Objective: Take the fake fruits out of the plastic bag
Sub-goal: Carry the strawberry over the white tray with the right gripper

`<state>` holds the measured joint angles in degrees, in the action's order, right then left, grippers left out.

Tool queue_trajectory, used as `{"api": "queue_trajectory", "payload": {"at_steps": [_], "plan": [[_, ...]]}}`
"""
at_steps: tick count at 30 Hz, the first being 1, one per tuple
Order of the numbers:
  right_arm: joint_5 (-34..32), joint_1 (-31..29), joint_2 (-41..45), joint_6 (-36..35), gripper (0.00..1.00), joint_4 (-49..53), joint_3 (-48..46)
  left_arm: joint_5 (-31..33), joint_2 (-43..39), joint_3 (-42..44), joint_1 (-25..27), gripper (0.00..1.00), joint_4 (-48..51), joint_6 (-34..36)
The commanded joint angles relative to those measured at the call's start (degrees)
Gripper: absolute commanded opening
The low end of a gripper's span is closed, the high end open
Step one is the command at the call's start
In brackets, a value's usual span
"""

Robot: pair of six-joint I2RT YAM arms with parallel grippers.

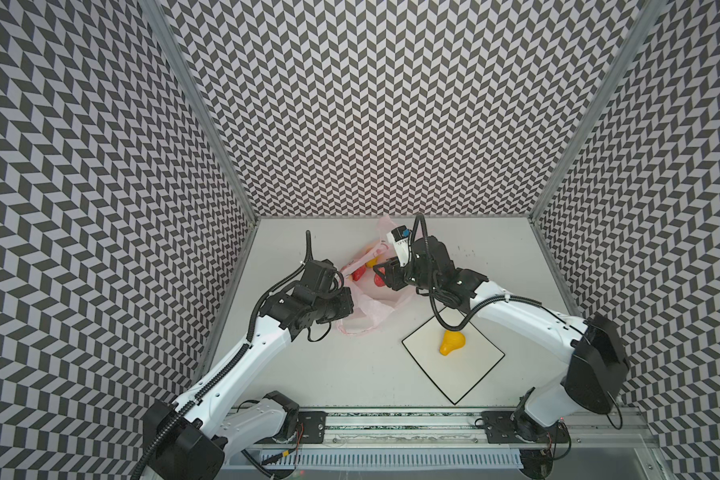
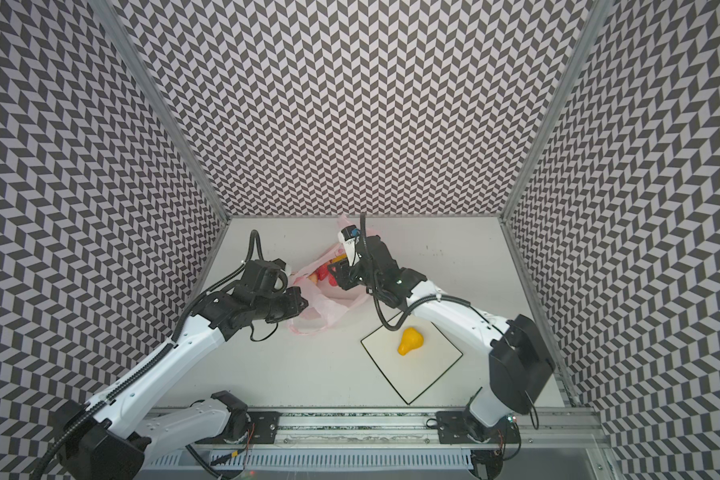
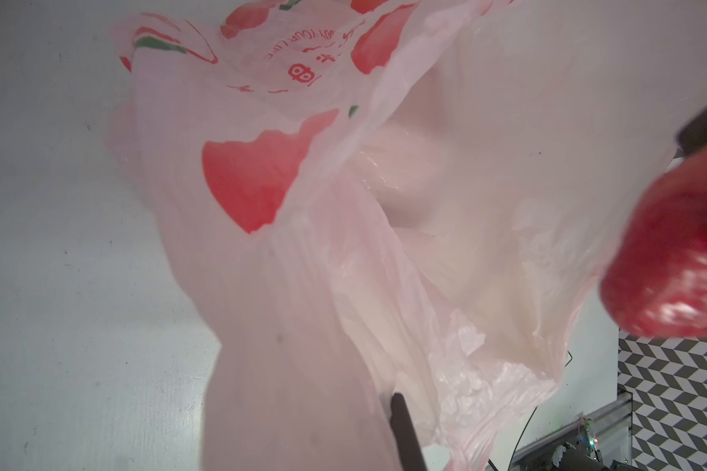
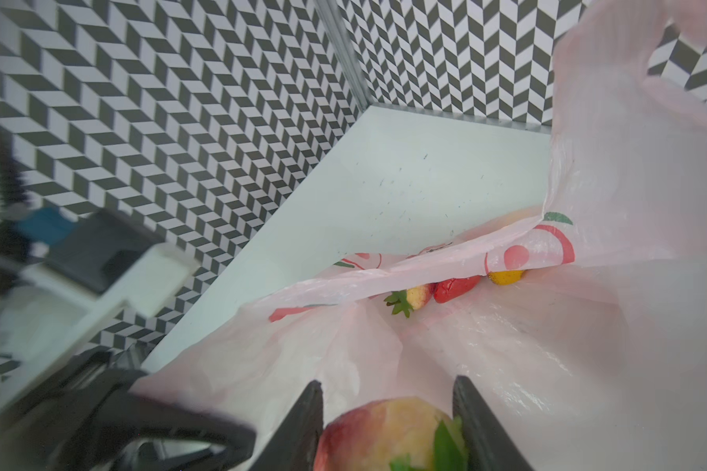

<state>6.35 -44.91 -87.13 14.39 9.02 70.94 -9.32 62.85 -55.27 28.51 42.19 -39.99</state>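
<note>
The left gripper [image 1: 349, 309] pinched the crinkled pale-pink plastic bag [image 1: 371, 311] open while the right gripper [image 4: 388, 407] clasped a glossy red-yellow toy strawberry [image 4: 384, 436] at its mouth; next, seemingly, the strawberry needed lifting clear toward the black-edged white board [image 1: 474, 368] holding a yellow toy pear [image 1: 452, 344].

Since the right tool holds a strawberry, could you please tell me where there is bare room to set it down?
Free: the board around the yellow pear; table between bag and front rail. Crowded: inside the bag.
</note>
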Motion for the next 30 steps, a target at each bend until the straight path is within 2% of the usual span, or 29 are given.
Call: {"api": "queue_trajectory", "payload": {"at_steps": [1,6,9,13,16,19,22,26,30], "plan": [[1.8,-1.2,8.3,-4.2,0.23,3.5,-3.8,0.6,-1.1,0.1,0.0,0.00,-1.2,-0.3],[-1.5,-2.5,21.4,-1.9,0.23,7.4,-15.3,0.6,-0.8,0.3,-0.1,0.00,-2.0,-0.3],[-5.6,-3.0,27.4,3.2,0.23,8.4,-22.6,0.5,-0.3,0.4,-0.2,0.00,-2.2,-0.2],[-10.1,-3.0,31.4,9.0,0.23,7.9,-29.6,0.4,0.1,0.6,-0.2,0.00,-2.3,-0.1],[-10.9,-3.0,29.3,5.8,0.23,7.7,-31.1,0.1,0.5,0.1,-0.2,0.00,-2.2,0.3],[-15.6,-3.1,24.2,-0.9,0.23,11.0,-28.7,0.1,0.9,-1.0,-0.3,0.00,-1.3,0.6],[-17.4,-3.1,17.8,-3.4,0.23,13.4,-26.3,0.0,0.6,-1.2,-0.3,0.00,-1.2,0.6],[-17.5,-3.1,10.1,-2.6,0.22,14.2,-24.8,0.2,0.6,-1.7,-0.3,0.00,-0.4,1.0],[-19.6,-3.2,8.0,-1.7,0.21,12.5,-25.5,0.6,0.0,-1.6,-0.4,0.00,-0.2,1.0]]}}
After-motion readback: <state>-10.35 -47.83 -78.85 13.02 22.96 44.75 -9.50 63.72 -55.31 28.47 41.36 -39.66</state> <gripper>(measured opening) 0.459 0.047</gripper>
